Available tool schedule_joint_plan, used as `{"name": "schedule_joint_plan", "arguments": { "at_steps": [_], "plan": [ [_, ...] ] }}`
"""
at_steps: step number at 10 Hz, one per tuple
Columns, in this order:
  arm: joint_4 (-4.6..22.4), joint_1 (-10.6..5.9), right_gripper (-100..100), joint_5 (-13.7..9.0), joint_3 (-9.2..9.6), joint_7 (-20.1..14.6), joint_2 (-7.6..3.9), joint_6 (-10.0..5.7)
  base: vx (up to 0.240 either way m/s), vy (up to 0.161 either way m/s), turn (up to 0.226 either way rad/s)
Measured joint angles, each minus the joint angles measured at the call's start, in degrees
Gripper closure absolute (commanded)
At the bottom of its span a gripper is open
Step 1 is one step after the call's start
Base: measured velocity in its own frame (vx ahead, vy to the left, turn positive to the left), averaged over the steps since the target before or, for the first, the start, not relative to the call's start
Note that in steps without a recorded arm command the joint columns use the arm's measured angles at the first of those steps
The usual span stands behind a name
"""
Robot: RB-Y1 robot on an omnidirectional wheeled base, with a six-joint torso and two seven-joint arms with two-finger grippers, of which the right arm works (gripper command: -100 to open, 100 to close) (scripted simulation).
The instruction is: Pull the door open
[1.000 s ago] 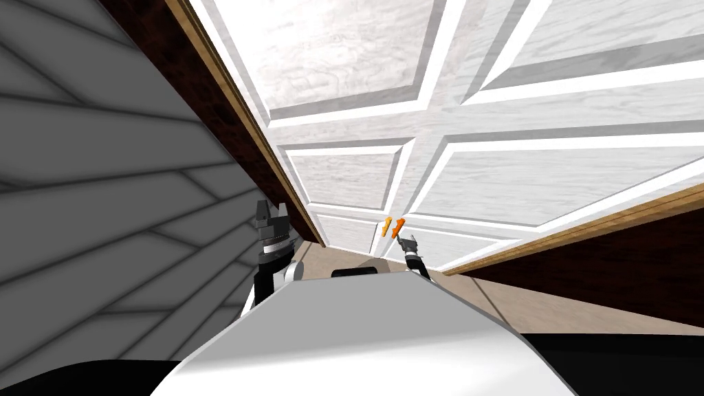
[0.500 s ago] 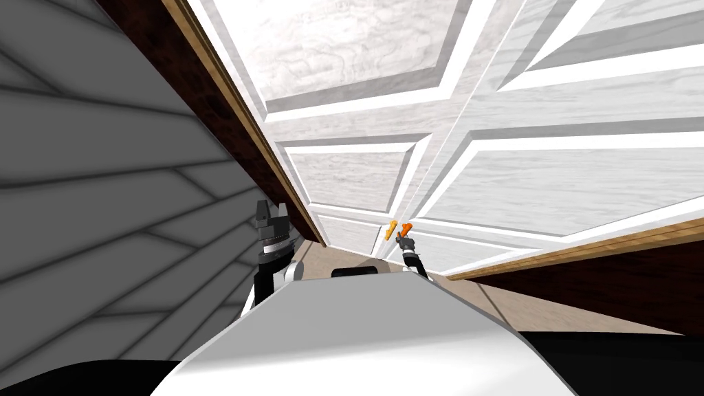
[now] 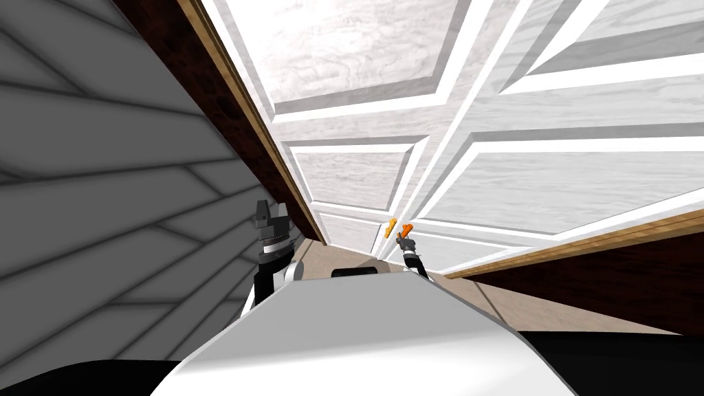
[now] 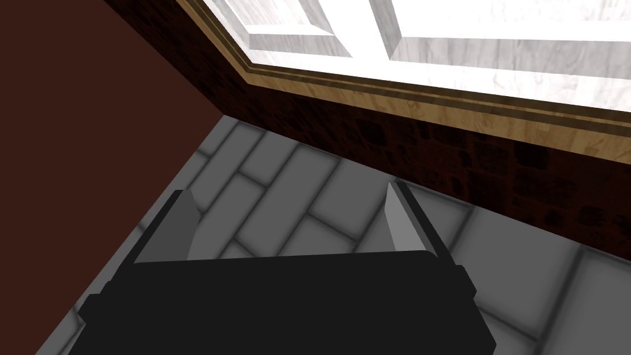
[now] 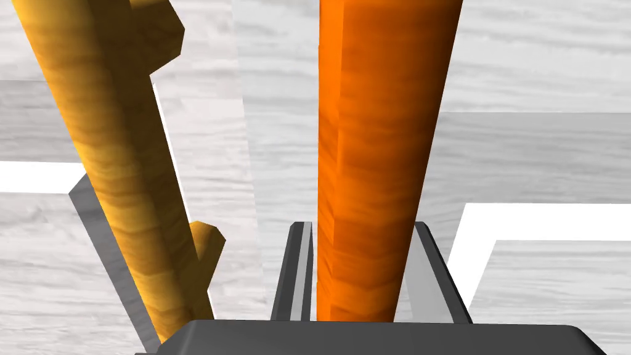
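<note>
The right gripper (image 5: 363, 229) is clamped on the orange handle (image 5: 376, 154), its thin fingers (image 5: 300, 271) pressing the bar's two sides. In the head view this grip (image 3: 407, 239) sits in the lower middle of the frame, on the right leaf of the white panelled double door (image 3: 550, 185), which fills the upper right. The likeliest failure is, I judge, a slip. The blades hold a smooth bar by narrow faces, so a pull that runs straight back instead of following the leaf's arc would twist the handle between them and let it slide out. A second risk is the yellow handle (image 5: 117, 154) of the other leaf, just beside the gripped one. If the wrist swings toward it, the gripper's dark body could knock it or wedge between the two bars. Standing this close, the leaf swinging inward may also meet the robot unless the base backs away as the arm draws. The left gripper (image 4: 289, 206) hangs with fingers apart, holding nothing, at the centre left of the head view beside the wooden door frame (image 3: 240, 110) and the dark brown wall (image 4: 74, 123). A turn of the torso could brush it against them.
</note>
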Motion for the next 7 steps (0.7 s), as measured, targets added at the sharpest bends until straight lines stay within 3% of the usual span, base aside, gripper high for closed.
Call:
{"name": "schedule_joint_plan", "arguments": {
  "at_steps": [3, 4, 5, 7],
  "plan": [
    [-0.94, 1.64, 100, -0.31, -0.26, 0.40, -0.25, 0.88, -0.100, -0.009, -0.051],
    [-3.69, 3.59, 100, -0.71, -0.89, 1.40, -0.41, 2.08, -0.092, -0.012, -0.047],
    [-2.84, 3.28, 100, -0.68, -0.88, 1.50, -0.31, 1.77, -0.047, 0.003, 0.012],
    [1.14, 2.29, 100, -0.47, -0.43, -0.14, -0.67, -0.64, -0.131, 0.003, -0.007]
  ]
}}
